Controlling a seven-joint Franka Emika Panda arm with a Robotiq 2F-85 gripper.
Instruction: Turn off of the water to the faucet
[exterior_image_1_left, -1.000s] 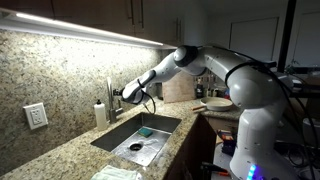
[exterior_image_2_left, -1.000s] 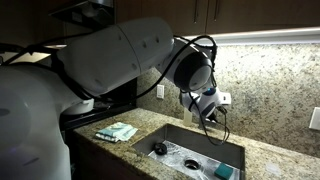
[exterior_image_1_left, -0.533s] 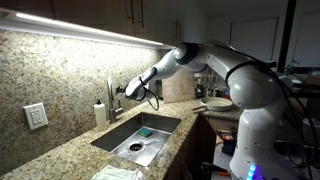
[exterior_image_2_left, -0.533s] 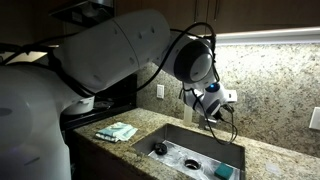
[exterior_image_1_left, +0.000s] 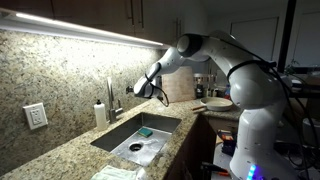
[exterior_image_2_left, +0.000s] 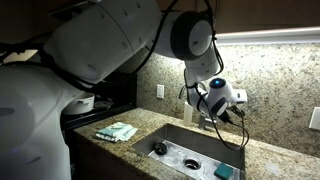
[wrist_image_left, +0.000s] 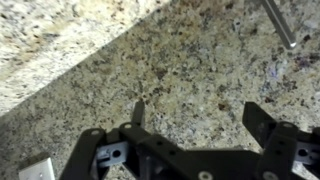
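The faucet (exterior_image_1_left: 110, 95) looks shut off, likely why the hand (exterior_image_1_left: 138, 90), spread wide and empty, hangs right of it.

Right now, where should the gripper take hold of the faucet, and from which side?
Take the small lever handle, not the slim upright neck of the faucet. It seems to jut sideways toward the open gripper, so approaching from that side looks best.

This place is a kitchen. A speckled granite bench (exterior_image_1_left: 60, 155) holds a sunken steel sink (exterior_image_1_left: 118, 130) with a chrome faucet (exterior_image_1_left: 110, 98) behind it. The same stone covers the wall (exterior_image_1_left: 60, 70), dark wooden cabinets (exterior_image_1_left: 90, 10) hang above, and there is a white outlet (exterior_image_1_left: 36, 116).
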